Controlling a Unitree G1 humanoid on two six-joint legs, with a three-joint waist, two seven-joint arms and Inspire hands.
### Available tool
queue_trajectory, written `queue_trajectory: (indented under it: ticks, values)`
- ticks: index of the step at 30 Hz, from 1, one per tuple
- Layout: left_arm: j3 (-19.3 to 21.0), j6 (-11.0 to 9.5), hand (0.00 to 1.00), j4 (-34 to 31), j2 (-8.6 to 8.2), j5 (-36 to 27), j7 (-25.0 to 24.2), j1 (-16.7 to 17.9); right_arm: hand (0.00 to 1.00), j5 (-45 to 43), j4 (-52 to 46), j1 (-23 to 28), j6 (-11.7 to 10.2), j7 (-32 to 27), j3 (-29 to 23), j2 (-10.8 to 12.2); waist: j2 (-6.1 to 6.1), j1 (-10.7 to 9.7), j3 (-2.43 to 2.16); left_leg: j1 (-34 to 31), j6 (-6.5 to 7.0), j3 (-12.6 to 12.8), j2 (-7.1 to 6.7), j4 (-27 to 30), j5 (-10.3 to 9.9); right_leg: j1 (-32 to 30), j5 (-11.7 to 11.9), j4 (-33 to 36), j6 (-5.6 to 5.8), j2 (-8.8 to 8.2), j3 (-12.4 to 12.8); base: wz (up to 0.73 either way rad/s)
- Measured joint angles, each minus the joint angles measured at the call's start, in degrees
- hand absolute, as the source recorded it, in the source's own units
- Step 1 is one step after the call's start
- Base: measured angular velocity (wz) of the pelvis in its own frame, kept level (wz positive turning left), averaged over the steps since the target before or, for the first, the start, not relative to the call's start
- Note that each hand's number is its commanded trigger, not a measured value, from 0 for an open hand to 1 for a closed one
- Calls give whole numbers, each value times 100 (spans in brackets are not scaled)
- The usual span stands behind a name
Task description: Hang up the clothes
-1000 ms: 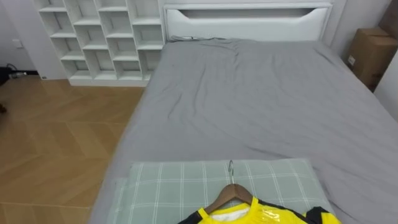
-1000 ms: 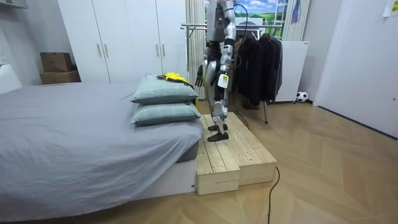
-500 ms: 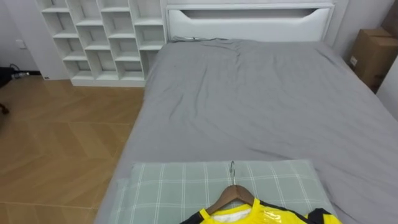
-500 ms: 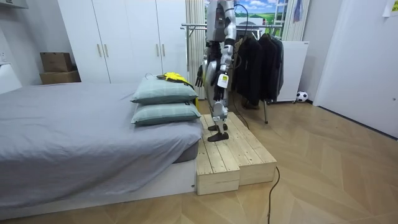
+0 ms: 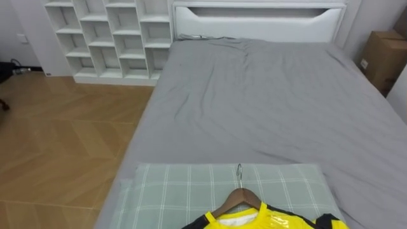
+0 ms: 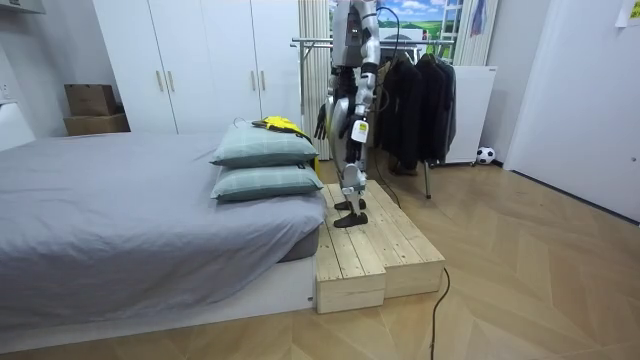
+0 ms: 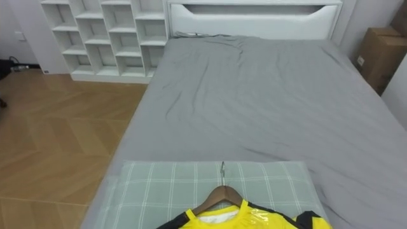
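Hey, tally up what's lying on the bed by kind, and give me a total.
Checked pillows: 2
Yellow shirt: 1
Wooden hanger: 1
Total: 4

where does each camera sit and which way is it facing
Left eye view: on the robot's head, looking down the grey bed toward the headboard, over the plaid pillow bearing the yellow shirt on its hanger.
Right eye view: same head, set slightly aside, facing the same way.
Room view: standing out in the room, facing the robot, seen without its head from its side on the wooden platform, clothes rack behind it.
Shared: bed, pillow and yellow shirt.
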Motion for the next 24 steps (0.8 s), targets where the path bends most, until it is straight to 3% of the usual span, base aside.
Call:
queue_trajectory:
  ticks: [15, 24]
  values:
    - [223, 158, 0, -11, -185, 11, 517, 61, 0, -92, 26, -18, 68, -201, -13, 27, 15, 12, 3, 123, -3, 2, 7, 26, -1, 119, 0, -4, 0, 17, 99, 0]
    - [340, 194, 0, -133, -194, 74, 982, 29, 0, -66, 7, -45, 107, -256, -53, 29, 22, 12, 2, 134, -6, 21, 4, 44, 3, 125, -2, -21, 2, 16, 138, -1]
